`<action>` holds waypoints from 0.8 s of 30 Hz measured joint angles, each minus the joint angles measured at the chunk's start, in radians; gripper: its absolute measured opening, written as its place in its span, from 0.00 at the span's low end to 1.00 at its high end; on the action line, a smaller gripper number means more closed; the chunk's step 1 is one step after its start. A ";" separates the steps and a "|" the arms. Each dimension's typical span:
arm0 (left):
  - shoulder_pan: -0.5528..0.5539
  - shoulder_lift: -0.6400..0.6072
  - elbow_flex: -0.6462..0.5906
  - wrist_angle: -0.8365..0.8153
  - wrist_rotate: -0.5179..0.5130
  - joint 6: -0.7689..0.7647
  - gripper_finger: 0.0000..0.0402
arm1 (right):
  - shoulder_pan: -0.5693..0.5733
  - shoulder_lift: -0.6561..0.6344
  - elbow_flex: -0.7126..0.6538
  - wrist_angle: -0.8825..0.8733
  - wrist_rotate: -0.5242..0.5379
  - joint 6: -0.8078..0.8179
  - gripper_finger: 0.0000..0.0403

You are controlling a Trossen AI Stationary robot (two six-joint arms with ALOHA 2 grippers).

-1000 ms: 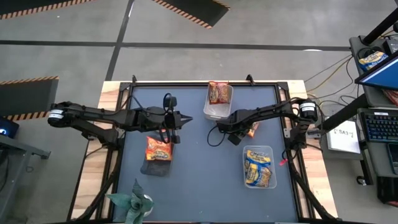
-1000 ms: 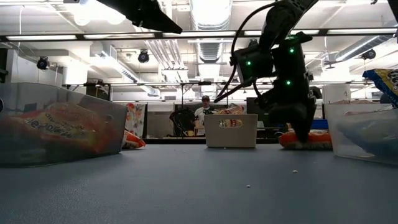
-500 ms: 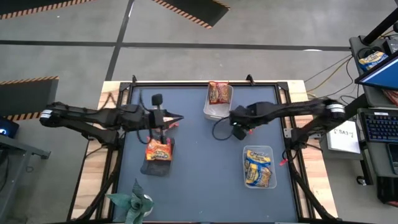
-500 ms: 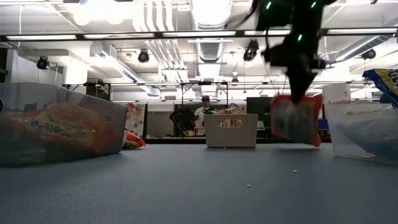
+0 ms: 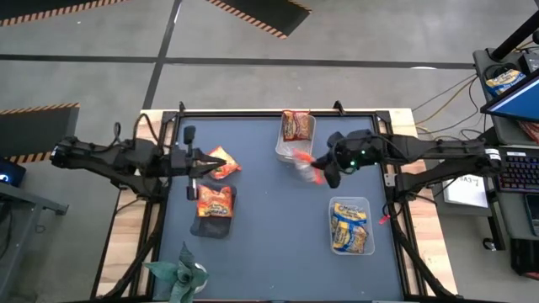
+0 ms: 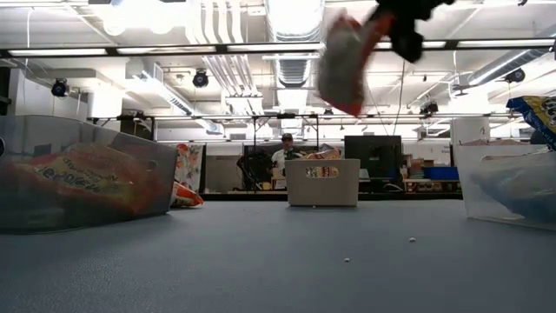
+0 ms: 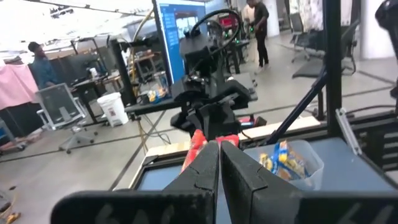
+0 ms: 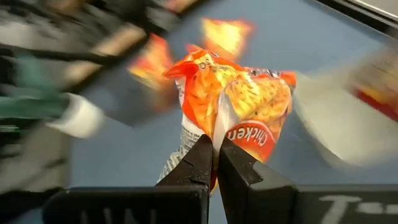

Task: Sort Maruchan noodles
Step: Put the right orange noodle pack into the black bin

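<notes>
My right gripper (image 5: 320, 167) is shut on an orange-red Maruchan packet (image 5: 304, 162) in the air beside the far clear tub (image 5: 282, 150), which holds another orange packet (image 5: 295, 124). In the low view that packet (image 6: 342, 63) is high above the table. My left gripper (image 5: 205, 160) is shut, its fingertips (image 7: 211, 155) together and empty. An orange packet (image 5: 223, 162) lies flat on the table just beyond its tips. A further orange packet (image 5: 215, 201) lies in a dark grey bin (image 5: 210, 227). Blue-and-yellow packets (image 5: 349, 227) fill the near right tub (image 5: 368, 206). My right gripper pinches the orange-red packet between its two fingers at one crimped end (image 8: 215, 127). The packet is lifted clear of the table. In the low view it slants down and away from the gripper, blurred by motion.
A green folded object (image 5: 181, 271) sits at the table's near left edge. The dark mat (image 5: 269, 244) has bare room in the middle and near side. Black rails frame the table. People and desks show in the room beyond.
My right gripper has taken the orange packet off the table, lifted it high and carried it toward the far tub. My left arm has drawn back toward the table's left edge, and an orange packet now shows on the table ahead of its tips.
</notes>
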 joint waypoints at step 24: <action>-0.002 -0.109 0.000 0.011 0.000 -0.071 0.00 | 0.000 0.760 0.215 1.033 -0.297 -0.282 0.02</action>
